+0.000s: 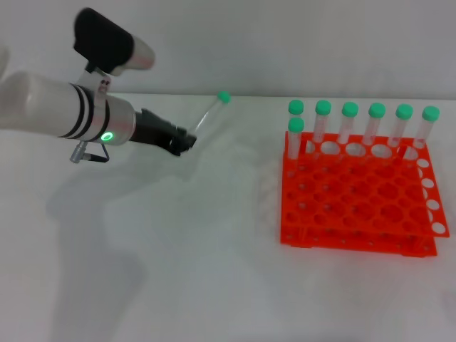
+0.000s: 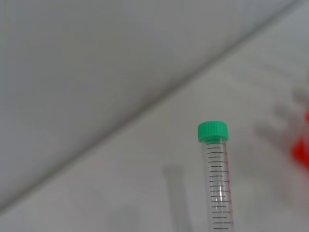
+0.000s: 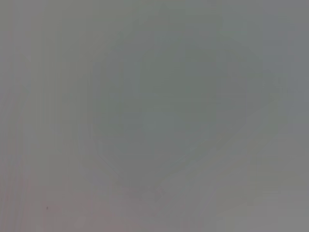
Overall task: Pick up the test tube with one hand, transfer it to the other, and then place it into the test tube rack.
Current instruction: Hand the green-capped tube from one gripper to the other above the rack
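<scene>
My left gripper (image 1: 187, 140) hangs above the table at left of centre, shut on the lower end of the test tube (image 1: 208, 115). The clear tube slants up and to the right, its mint-green cap (image 1: 224, 97) uppermost. In the left wrist view the test tube (image 2: 218, 186) shows its graduation marks and green cap against the white table. The orange test tube rack (image 1: 360, 196) stands on the table at the right, well apart from the held tube. My right gripper is out of view; the right wrist view shows only a plain grey surface.
Several green-capped tubes (image 1: 350, 122) stand upright along the rack's back row, with one more (image 1: 296, 135) just in front at the left end. The white table (image 1: 178, 271) stretches between my left arm and the rack. A pale wall rises behind.
</scene>
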`<action>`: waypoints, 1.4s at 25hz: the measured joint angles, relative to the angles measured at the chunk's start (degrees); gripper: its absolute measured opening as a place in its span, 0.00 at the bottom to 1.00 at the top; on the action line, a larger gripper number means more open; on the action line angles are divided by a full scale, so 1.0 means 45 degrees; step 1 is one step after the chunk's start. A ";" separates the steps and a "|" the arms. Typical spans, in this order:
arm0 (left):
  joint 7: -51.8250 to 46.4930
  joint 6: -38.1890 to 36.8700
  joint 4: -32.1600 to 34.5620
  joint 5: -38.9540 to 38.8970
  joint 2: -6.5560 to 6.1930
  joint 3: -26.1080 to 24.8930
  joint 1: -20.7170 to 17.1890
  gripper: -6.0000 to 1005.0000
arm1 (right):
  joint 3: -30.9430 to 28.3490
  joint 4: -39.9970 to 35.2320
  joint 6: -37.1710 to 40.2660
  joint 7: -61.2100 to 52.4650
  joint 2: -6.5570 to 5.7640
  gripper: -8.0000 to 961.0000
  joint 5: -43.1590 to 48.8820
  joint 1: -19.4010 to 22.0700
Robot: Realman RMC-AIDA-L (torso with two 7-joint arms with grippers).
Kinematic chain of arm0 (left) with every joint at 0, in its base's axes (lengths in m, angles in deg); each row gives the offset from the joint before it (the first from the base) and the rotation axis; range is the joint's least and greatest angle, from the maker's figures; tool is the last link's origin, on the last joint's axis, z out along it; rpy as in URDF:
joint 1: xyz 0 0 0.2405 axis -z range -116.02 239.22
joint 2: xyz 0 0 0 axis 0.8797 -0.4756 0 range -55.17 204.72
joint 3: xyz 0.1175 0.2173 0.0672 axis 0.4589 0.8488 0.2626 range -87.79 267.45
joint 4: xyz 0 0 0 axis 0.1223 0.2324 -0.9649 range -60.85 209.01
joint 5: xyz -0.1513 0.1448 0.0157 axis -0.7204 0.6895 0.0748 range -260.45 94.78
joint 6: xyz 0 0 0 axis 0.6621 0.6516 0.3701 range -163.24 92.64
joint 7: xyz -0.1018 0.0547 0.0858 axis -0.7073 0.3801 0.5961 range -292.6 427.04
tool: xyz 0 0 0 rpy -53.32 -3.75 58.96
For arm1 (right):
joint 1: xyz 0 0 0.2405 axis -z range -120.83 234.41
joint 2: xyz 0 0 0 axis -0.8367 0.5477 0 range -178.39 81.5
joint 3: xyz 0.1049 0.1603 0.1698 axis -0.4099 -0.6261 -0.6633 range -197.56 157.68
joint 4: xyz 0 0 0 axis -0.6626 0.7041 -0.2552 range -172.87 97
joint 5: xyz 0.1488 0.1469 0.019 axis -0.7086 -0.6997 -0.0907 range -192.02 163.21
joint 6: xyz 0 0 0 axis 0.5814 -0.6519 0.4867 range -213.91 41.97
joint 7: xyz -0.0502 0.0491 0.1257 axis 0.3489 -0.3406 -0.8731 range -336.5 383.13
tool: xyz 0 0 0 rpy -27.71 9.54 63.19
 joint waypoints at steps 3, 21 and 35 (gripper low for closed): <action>0.1298 0.0011 -0.0029 -0.2304 -0.0008 0.0000 -0.0614 0.19 | 0.0006 -0.0015 0.0001 -0.0009 -0.0006 0.87 0.0007 0.0032; 1.0145 -0.5410 0.2104 -1.3570 0.0024 -0.0019 -0.5054 0.19 | 0.0071 -0.0010 0.0062 -0.0092 -0.0027 0.87 0.0026 0.0051; 1.4560 -0.6867 0.6987 -1.3617 0.0162 -0.0040 -0.6502 0.19 | 0.0576 -0.0256 0.0019 -0.1255 -0.0104 0.87 0.0028 0.0131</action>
